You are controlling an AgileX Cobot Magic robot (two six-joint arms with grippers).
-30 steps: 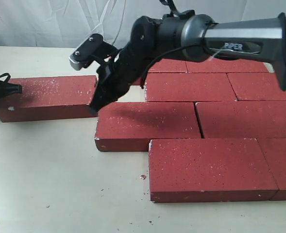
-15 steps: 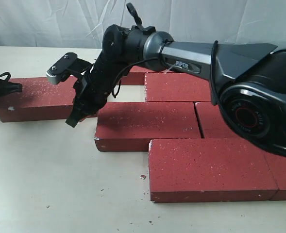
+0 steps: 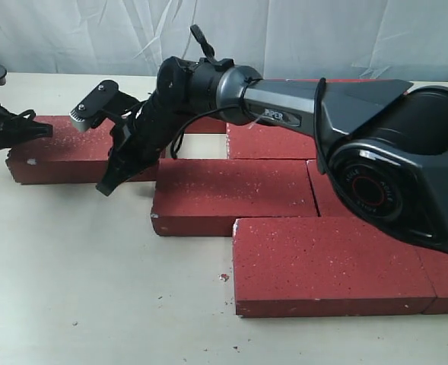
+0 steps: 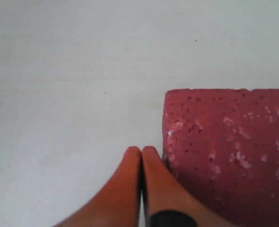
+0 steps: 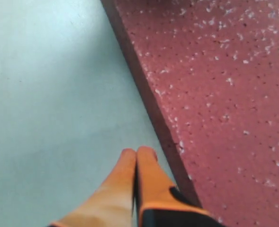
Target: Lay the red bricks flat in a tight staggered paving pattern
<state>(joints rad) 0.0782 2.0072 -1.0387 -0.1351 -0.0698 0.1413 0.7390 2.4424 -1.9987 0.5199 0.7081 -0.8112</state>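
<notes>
So far: most of the red bricks (image 3: 326,262) lie flat in staggered rows with offset joints and close edges, forming a paved patch; one loose brick (image 3: 64,152) sits outside it.
Loose brick position: flat on the counter (image 3: 79,296), roughly in line with one row of the patch, which begins beyond its inner end.
Gap (image 3: 199,146): a strip of bare counter shows between the loose brick and the nearest brick of that row. The arm hides whether the loose brick's inner corner touches the row in front.
Left tool (image 3: 33,129): at the loose brick's outer end. Its wrist view shows the orange fingers (image 4: 127,182) pressed together on nothing, tips just beside the brick's corner.
Right tool (image 3: 107,183): reaches across and sits low at the loose brick's front side. Its fingers (image 5: 148,177) are clenched and empty, just beside a brick's long edge.
Left to do: by my judgement, only the closing step, sliding the loose brick along until the gap shuts and its joints sit tight.
Unclear: the back rows beyond the loose brick are partly hidden by the arm, so I cannot give the full count.
</notes>
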